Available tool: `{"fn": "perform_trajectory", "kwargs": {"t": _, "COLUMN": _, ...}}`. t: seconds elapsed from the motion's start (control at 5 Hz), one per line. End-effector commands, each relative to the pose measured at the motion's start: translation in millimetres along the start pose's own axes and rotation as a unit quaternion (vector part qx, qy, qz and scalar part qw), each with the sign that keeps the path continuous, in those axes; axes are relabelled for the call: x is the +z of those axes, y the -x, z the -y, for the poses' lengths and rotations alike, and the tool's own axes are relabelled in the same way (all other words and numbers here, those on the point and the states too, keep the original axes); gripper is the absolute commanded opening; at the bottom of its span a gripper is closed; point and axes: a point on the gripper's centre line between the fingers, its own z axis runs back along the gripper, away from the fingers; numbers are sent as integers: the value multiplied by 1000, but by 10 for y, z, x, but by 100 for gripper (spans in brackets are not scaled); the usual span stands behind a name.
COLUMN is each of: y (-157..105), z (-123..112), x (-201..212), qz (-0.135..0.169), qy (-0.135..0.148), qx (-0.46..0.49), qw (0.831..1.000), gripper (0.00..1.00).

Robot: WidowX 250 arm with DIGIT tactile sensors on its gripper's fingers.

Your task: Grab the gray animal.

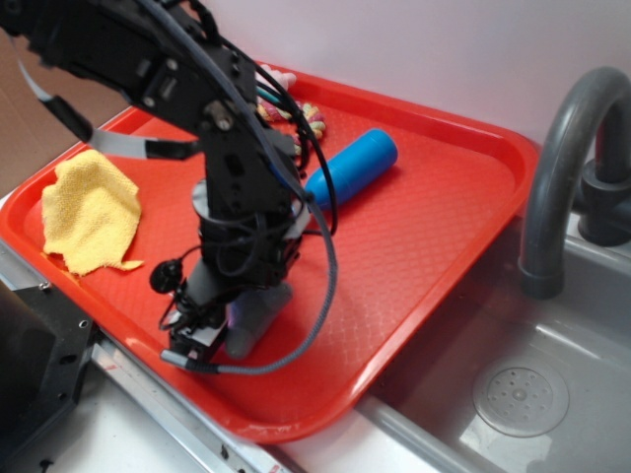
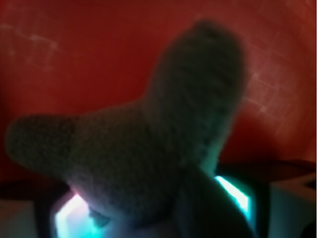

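Squeezing gently helps: the black end effector, low in the frame, looks clamped on the small gray plush mouse over the red plastic tray.

The exterior camera looked down at a slant from above the near corner of the red tray, with the sink at its right. The wrist camera sat very close to the gray animal, blurred, against that same tray's red floor.
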Motion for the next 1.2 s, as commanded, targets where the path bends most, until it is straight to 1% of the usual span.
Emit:
{"fn": "perform_trajectory", "kwargs": {"t": 0.0, "y": 68, "z": 190, "x": 35, "qz": -19, "qy": -9, "qx": 35, "qw": 999, "gripper": 0}}
{"fn": "perform_trajectory", "kwargs": {"t": 0.2, "y": 348, "z": 52, "x": 484, "qz": 57, "qy": 11, "qx": 149, "qw": 987, "gripper": 0}}
{"fn": "perform_trajectory", "kwargs": {"t": 0.4, "y": 606, "z": -25, "x": 938, "qz": 94, "qy": 12, "qx": 271, "qw": 958, "gripper": 0}}
{"fn": "perform_trajectory", "kwargs": {"t": 0.6, "y": 979, "z": -57, "x": 1344, "qz": 160, "qy": 30, "qx": 380, "qw": 911, "gripper": 0}}
{"fn": "perform_trajectory", "kwargs": {"t": 0.8, "y": 1240, "z": -7, "x": 1771, "qz": 200, "qy": 33, "qx": 488, "qw": 849, "gripper": 0}}
{"fn": "perform_trajectory", "kwargs": {"t": 1.0, "y": 1296, "z": -20, "x": 2247, "qz": 220, "qy": 14, "qx": 556, "qw": 801, "gripper": 0}}
